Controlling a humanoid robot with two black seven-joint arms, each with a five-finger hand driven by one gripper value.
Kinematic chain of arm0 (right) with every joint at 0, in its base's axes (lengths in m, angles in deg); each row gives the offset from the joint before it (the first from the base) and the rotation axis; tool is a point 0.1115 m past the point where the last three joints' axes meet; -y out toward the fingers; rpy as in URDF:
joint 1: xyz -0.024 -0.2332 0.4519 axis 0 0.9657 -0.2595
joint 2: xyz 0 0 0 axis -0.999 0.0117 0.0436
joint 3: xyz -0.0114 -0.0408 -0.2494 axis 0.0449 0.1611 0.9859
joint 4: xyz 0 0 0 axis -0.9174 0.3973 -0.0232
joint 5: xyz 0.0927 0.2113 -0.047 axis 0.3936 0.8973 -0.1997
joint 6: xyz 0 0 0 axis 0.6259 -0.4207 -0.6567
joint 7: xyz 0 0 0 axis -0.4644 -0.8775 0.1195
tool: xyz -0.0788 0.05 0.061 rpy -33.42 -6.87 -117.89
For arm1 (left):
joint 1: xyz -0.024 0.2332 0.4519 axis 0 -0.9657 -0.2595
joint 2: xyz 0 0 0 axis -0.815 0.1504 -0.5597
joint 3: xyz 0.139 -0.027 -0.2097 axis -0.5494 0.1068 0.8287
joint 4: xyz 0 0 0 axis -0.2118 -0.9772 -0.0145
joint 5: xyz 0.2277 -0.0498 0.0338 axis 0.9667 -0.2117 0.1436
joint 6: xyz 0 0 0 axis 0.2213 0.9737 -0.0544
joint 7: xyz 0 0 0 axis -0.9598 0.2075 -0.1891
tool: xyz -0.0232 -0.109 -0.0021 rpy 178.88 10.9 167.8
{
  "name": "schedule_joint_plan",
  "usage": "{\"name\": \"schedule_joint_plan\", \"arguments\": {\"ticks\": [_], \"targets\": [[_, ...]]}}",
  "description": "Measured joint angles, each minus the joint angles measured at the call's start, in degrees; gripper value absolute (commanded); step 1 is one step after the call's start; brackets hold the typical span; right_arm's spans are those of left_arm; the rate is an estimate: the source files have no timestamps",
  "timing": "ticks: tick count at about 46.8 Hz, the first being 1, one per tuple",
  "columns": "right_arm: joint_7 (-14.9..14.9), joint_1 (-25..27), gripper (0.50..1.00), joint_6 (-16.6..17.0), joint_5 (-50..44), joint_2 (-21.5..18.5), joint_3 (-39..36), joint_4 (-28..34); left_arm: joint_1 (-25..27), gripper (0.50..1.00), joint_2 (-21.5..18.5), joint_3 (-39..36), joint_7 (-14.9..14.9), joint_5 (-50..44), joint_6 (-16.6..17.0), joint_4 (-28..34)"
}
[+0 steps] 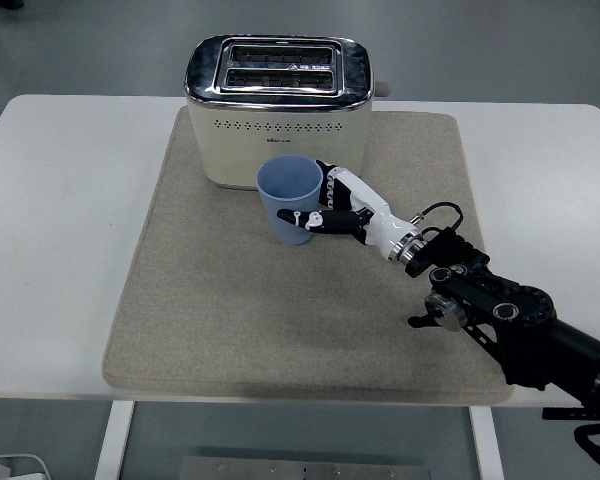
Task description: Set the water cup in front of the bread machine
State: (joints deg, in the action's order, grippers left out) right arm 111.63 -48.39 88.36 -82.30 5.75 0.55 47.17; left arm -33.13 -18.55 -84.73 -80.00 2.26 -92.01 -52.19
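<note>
A light blue cup (291, 197) stands upright on the beige mat (220, 300), just in front of the cream and chrome toaster (278, 106) at the back of the mat. My right hand (332, 205) comes in from the lower right and its white and black fingers (310, 217) are curled around the cup's right side. I cannot tell whether the cup's base touches the mat. The left arm does not show.
The mat covers the middle of the white table (60, 200). My right forearm (500, 310) lies across the mat's lower right corner. The toaster's lever (382, 88) sticks out on its right side.
</note>
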Motion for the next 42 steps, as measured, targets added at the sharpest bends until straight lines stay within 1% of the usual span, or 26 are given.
{"name": "schedule_joint_plan", "arguments": {"ticks": [6,11,13,15,16,17,19,22,36,42], "targets": [[0.07,0.91,0.725,-0.38,0.01,0.0,-0.07,-0.38,0.0,1.0,0.0,0.0,0.0,0.04,0.0,0.0],[0.08,1.06,0.762,-0.71,0.02,0.0,-0.08,-0.45,0.0,1.0,0.0,0.0,0.0,0.04,0.0,0.0],[0.08,1.11,0.801,-0.72,0.07,0.0,-0.09,-0.47,0.0,1.0,0.0,0.0,0.0,0.05,0.0,0.0],[0.08,1.19,0.868,-0.72,0.1,0.0,-0.13,-0.47,0.0,1.0,0.0,0.0,0.0,0.05,0.0,0.0],[0.08,1.22,0.889,-0.73,0.11,0.0,-0.18,-0.47,0.0,1.0,0.0,0.0,0.0,0.05,0.0,0.0],[0.08,1.28,0.895,-0.73,0.11,0.0,-0.22,-0.5,0.0,1.0,0.0,0.0,0.0,0.05,0.0,0.0],[0.08,1.32,0.897,-0.73,0.11,0.0,-0.27,-0.53,0.0,1.0,0.0,0.0,0.0,0.05,0.0,0.0],[0.14,1.33,0.919,-0.73,0.17,0.0,-0.34,-0.54,0.0,1.0,0.0,0.0,0.0,0.05,-0.01,0.0],[0.44,1.33,0.919,-1.24,0.28,0.0,-0.86,-0.76,0.0,1.0,0.0,0.0,0.0,0.05,-0.01,0.0],[0.45,1.34,0.919,-1.25,0.28,0.0,-1.02,-2.02,0.0,1.0,0.0,0.0,0.0,0.04,-0.01,-0.05]]}}
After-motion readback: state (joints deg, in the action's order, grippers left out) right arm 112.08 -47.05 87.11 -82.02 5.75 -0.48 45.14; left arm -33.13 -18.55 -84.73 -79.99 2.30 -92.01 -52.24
